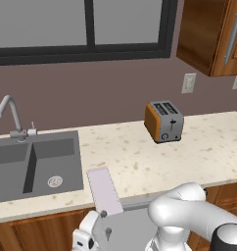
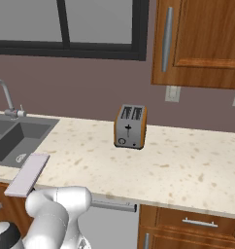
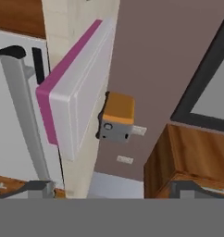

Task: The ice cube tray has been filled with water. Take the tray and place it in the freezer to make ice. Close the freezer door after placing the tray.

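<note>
The ice cube tray [image 1: 104, 189] lies flat on the pale speckled surface [image 1: 189, 157], right at the front edge, and in the right base view its near end [image 2: 27, 173] juts out a little past that edge. The grey double sink [image 1: 35, 164] sits just beside the tray at about 10 o'clock in the left base view, with the faucet [image 1: 11, 116] behind it against the wall. The orange-sided toaster [image 1: 163, 121] stands well apart from the tray, back at about 2 o'clock, near the wall outlet [image 1: 188, 83]. The white arm [image 1: 194, 213] is folded low in front of the cabinets, below the surface edge. In the rolled hand view the tray [image 3: 79, 90] looms large and close, showing a magenta underside along one edge, with the toaster [image 3: 116, 116] beyond it. The gripper [image 3: 113, 187] points toward the tray, its two dark fingers [image 3: 37, 187] set wide apart at the bottom of that view, with nothing between them and no contact with the tray.
</note>
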Controlling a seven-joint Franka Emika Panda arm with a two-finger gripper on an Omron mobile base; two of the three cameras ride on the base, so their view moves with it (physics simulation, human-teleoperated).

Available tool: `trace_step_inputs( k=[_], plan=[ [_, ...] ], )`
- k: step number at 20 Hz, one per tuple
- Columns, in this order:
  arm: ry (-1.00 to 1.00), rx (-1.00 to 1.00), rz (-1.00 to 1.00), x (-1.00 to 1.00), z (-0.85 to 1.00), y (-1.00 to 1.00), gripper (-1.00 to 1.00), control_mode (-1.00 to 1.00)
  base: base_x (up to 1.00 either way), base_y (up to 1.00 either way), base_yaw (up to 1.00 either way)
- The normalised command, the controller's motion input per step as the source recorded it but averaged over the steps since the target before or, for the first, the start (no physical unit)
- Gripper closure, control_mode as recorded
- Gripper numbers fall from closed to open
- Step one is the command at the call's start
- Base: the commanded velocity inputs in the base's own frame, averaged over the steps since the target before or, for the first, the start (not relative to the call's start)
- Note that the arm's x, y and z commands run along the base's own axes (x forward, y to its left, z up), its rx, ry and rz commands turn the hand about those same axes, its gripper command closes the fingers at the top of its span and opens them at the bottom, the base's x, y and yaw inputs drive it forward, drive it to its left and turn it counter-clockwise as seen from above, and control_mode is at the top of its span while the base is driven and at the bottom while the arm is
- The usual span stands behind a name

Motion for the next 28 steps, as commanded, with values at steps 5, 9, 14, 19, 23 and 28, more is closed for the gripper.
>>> trace_step_inputs(
  k=[5,9,14,19,23,28],
  plan=[
    [-0.01,0.2,0.0,0.01,0.0,0.0,-1.0,-1.0,0.0,0.0,0.0],
    [0.0,0.09,0.01,0.17,-0.01,0.0,-1.0,-1.0,0.0,0.0,0.0],
    [0.0,0.0,0.06,0.26,-0.12,0.0,-1.0,-1.0,0.0,0.0,0.0],
    [0.0,0.0,0.07,0.21,-0.34,0.0,-1.0,-1.0,0.0,0.0,0.0],
    [0.0,0.0,0.06,0.18,-0.27,0.0,-1.0,-1.0,0.0,0.0,0.0],
    [-0.02,0.0,0.03,0.17,-0.03,0.0,-1.0,-1.0,0.0,0.0,0.0]
  ],
)
